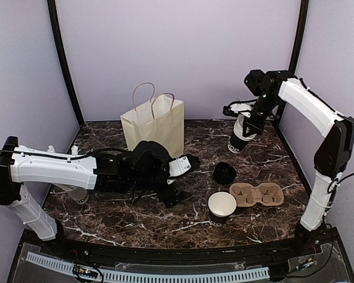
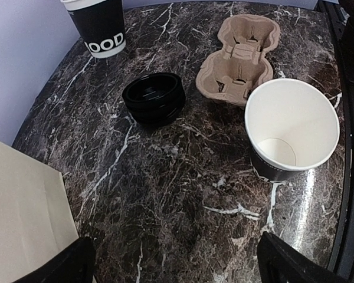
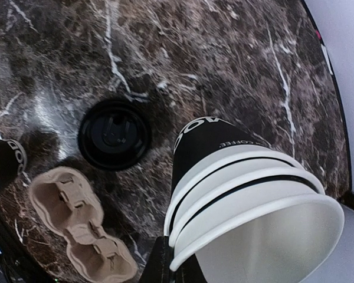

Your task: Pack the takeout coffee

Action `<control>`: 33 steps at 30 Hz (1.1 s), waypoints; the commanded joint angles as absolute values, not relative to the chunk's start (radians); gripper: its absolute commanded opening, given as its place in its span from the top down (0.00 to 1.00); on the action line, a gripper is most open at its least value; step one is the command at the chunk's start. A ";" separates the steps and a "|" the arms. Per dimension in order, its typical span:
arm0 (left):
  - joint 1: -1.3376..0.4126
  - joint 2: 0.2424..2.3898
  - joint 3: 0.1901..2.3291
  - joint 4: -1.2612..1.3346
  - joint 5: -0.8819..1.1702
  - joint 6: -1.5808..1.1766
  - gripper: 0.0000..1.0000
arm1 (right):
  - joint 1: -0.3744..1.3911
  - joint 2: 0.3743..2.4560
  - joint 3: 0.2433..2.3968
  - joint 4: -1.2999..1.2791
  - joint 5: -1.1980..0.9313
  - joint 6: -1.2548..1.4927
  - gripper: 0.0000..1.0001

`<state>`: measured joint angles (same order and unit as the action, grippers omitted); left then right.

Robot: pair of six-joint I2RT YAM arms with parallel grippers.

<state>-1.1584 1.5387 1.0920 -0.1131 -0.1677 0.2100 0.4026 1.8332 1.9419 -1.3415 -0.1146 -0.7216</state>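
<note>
An open white paper cup (image 1: 222,205) (image 2: 289,132) stands without a lid near the front, beside the tan two-hole tray (image 1: 256,194) (image 2: 239,56) (image 3: 76,224). A stack of black lids (image 1: 224,172) (image 2: 153,97) (image 3: 114,134) sits just behind them. My left gripper (image 1: 186,180) (image 2: 177,268) hovers well above the marble, open, with nothing between its fingers. At the back right, my right gripper (image 1: 248,121) (image 3: 177,262) is shut on the rim of a stack of nested cups (image 1: 241,137) (image 3: 242,183) (image 2: 100,26), which is tilted.
A cream handled paper bag (image 1: 153,124) (image 2: 23,206) stands upright at the back, just behind my left arm. A pale cup (image 1: 78,194) shows partly under that arm. The right side wall is close to the tray.
</note>
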 commanded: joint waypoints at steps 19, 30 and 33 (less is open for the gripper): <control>-1.170 1.510 1.061 -0.110 -0.088 0.270 0.02 | 0.165 1.959 2.000 -1.418 0.149 -0.893 1.00; -1.199 1.539 1.058 -0.126 -0.120 0.288 0.02 | 0.127 2.018 1.998 -1.417 0.059 -0.875 0.99; -1.204 1.548 1.061 -0.137 -0.149 0.304 0.02 | 0.115 2.032 1.995 -1.417 0.053 -0.870 0.95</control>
<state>-1.1957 1.5501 1.0706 -0.1078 -0.1139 0.2775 0.1326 2.0045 1.9766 -1.4143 0.0845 -0.8806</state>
